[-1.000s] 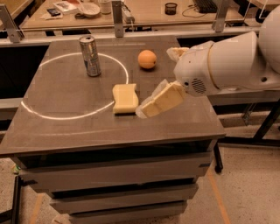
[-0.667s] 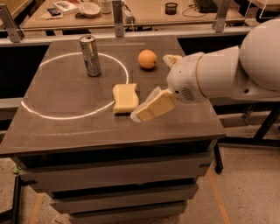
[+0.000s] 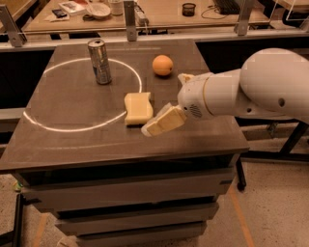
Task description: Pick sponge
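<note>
The sponge, a pale yellow foam block with pinched sides, lies flat on the dark table, on the right edge of a white painted circle. My gripper is right of the sponge, low over the table. Its lower padded finger points down-left and ends at the sponge's near right corner. The other finger's tip shows above the wrist, well apart from the first. The gripper is open and holds nothing.
An orange sits behind the gripper at the table's far side. A metal can stands upright at the far left inside the circle. A railing and a cluttered bench run behind the table.
My gripper and arm have moved left and slightly nearer, bringing the lower finger from a gap beside the sponge up to its right corner. The sponge, can and orange have not moved.
</note>
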`<state>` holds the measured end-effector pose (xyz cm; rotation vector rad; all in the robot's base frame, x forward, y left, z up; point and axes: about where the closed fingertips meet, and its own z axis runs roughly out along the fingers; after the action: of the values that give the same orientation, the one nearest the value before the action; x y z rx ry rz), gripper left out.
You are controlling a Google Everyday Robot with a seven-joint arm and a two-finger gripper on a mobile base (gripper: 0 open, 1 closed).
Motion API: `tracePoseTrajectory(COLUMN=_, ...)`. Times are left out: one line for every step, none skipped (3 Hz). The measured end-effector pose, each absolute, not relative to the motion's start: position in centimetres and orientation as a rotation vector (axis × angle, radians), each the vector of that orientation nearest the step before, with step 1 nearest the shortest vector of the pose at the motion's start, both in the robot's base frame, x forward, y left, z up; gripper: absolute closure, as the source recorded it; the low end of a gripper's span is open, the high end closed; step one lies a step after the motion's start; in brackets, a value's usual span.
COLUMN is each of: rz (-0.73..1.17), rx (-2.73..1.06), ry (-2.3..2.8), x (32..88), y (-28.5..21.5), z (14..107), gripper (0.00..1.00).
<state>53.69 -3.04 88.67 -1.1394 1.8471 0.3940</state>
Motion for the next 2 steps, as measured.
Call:
tracePoseTrajectory(rz=0.452, rx=-1.121, ry=1.881, x=54.7, y=-2.1, z=86.5, gripper=0.0)
tracePoseTrajectory(rz=0.511, rx=-1.156, ry=1.875, x=55.4, y=-0.2, z=85.1, gripper=0.0)
